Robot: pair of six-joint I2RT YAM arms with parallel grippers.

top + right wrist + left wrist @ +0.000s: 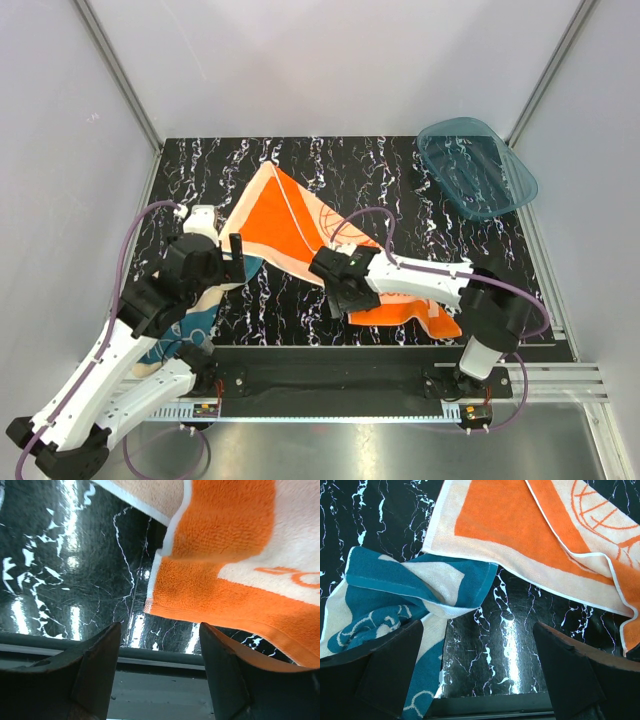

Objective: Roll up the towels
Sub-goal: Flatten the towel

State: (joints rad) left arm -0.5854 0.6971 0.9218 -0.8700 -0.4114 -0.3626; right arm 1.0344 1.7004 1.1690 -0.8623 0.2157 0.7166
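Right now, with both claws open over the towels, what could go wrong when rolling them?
1. The orange towel is folded over itself near the right claw, so a pinch there may catch two layers and the roll may come out crooked.
2. Its cream border meets the bunched blue towel just ahead of the left claw, so pulling either towel could drag the other along.

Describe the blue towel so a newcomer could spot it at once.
On the black marbled table, look at the near-left corner, under the left arm. The blue towel lies crumpled there, beside the orange towel. It is cloth, teal with cream patches, unlike the see-through teal tub at far right.
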